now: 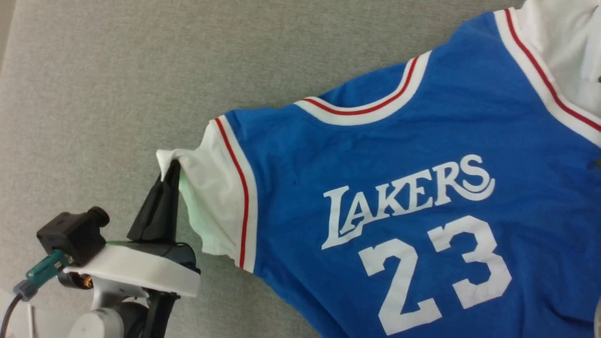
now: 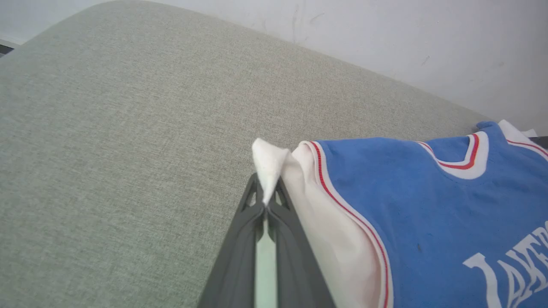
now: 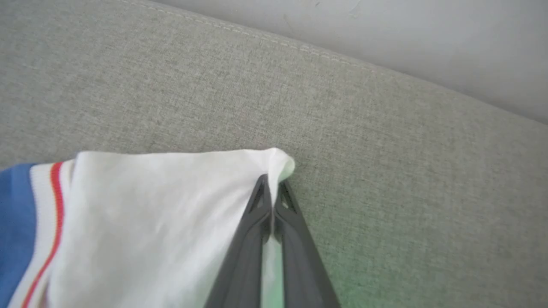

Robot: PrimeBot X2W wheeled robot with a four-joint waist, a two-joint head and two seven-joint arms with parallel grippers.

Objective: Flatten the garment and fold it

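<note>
We are early in the job, by our reading. The garment [image 1: 300, 155] lies face up on the padded grey worktop [image 1: 94, 94], slanted across the head view. Its white lettering [image 1: 408, 192] and number are readable, and the blue chest is fairly smooth. No fold shows in the part we can see (the lower hem runs off the bottom of the head view, so we cannot speak for it).

Our left hand [image 1: 171, 173] is closed on the very tip of the left sleeve [image 1: 211, 202]. In the left wrist view its two dark fingers [image 2: 242, 239] meet with a white point of cloth pinched between them and poking out past the tips. The sleeve just behind that point is lifted and bunched. Our right hand [image 3: 272, 188] is likewise closed on the corner of the right sleeve [image 3: 150, 222]. Its fingers are pressed together on the white cloth, which spreads broad and mostly flat.

So each hand grips one sleeve end. We judge the flattening part done: the body is spread, but the left sleeve is rumpled and wants drawing outward. All the folding is left to do.
</note>
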